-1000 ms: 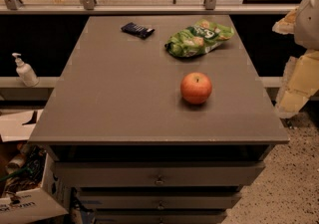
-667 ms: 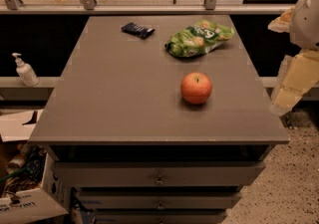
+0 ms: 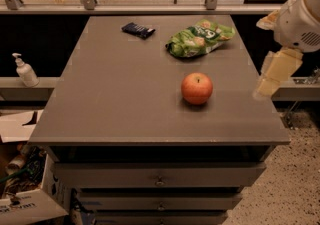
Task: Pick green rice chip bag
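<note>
The green rice chip bag (image 3: pixel 199 38) lies crinkled at the far right of the grey table (image 3: pixel 115 99), with a white logo and pale chip images on it. My gripper (image 3: pixel 274 74) hangs at the right edge of the view, beyond the table's right side, nearer than the bag and well apart from it. It holds nothing that I can see.
A red apple (image 3: pixel 196 88) sits right of the table's middle, between the bag and the front edge. A small dark blue wrapper (image 3: pixel 138 30) lies at the back, left of the bag. A soap dispenser (image 3: pixel 24 70) stands on a ledge at left. A railing runs behind the table.
My arm and gripper have shifted slightly left, toward the table's right edge. The bag, apple and wrapper have not moved.
</note>
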You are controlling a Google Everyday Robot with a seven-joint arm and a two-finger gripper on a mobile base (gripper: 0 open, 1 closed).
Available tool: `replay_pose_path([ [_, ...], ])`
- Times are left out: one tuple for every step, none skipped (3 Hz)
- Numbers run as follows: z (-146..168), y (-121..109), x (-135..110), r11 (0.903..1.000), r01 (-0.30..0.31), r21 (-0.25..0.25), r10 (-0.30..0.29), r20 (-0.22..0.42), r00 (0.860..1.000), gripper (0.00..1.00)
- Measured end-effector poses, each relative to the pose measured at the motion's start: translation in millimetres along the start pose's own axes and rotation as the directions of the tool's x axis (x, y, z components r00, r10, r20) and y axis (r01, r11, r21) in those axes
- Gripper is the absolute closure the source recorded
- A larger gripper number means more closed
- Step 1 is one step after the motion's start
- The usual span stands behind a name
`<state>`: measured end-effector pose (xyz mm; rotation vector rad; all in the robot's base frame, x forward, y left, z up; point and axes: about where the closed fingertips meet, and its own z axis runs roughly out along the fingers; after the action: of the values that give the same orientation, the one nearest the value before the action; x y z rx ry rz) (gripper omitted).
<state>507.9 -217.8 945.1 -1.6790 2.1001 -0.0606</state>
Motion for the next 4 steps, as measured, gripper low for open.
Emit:
replay_pose_path([
  [21,-28,2,0.9983,0.033,0.048,-0.035,0.044,0.998,0.00],
  [35,-60,-1,0.9928,0.068,0.099,-0.076,0.078,0.994,0.00],
  [46,-97,-18,0.9852,0.095,0.143,-0.113,0.123,0.986,0.00],
  [46,-97,-18,0.9852,0.095,0.143,-0.113,0.123,0.986,0.00],
])
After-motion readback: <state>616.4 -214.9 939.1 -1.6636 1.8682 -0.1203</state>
